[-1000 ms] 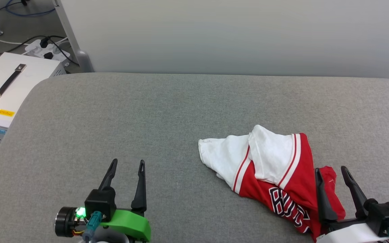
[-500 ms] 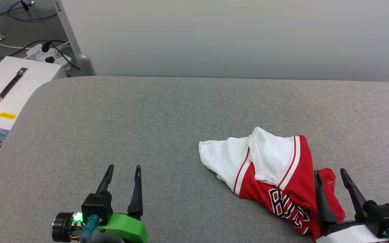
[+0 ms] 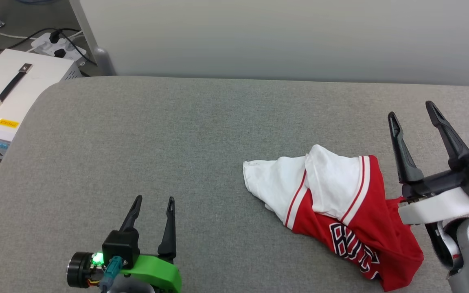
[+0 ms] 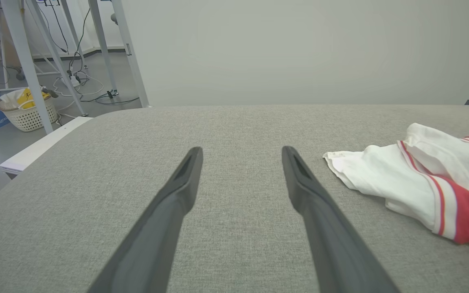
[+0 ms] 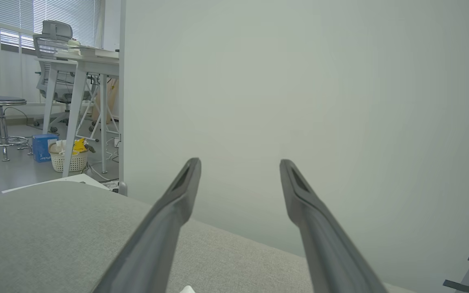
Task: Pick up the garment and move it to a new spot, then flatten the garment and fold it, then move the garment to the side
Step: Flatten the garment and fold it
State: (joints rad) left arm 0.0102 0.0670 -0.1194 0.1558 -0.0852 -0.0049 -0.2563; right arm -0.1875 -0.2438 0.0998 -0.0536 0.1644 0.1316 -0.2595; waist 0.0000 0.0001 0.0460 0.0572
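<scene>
Now the garment (image 3: 340, 207) lies crumpled on the counter (image 3: 177, 134) just beside the right end effector (image 3: 411, 110), well apart from the left end effector (image 3: 154, 199); both gape, empty.

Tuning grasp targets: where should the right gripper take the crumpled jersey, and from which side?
Probably the garment at its folded white part near the middle, coming down from above with the open right gripper that hovers beside it. Folds there stand up, offering a pinchable ridge; the white left end lies flatter.

Garment (image 3: 340, 207): I see a red jersey, crumpled, white sleeve (image 3: 332, 179) folded over the top, lettering (image 3: 350, 246) partly hidden, apparently "BU"; lies right of centre on the grey surface (image 3: 177, 134).
</scene>
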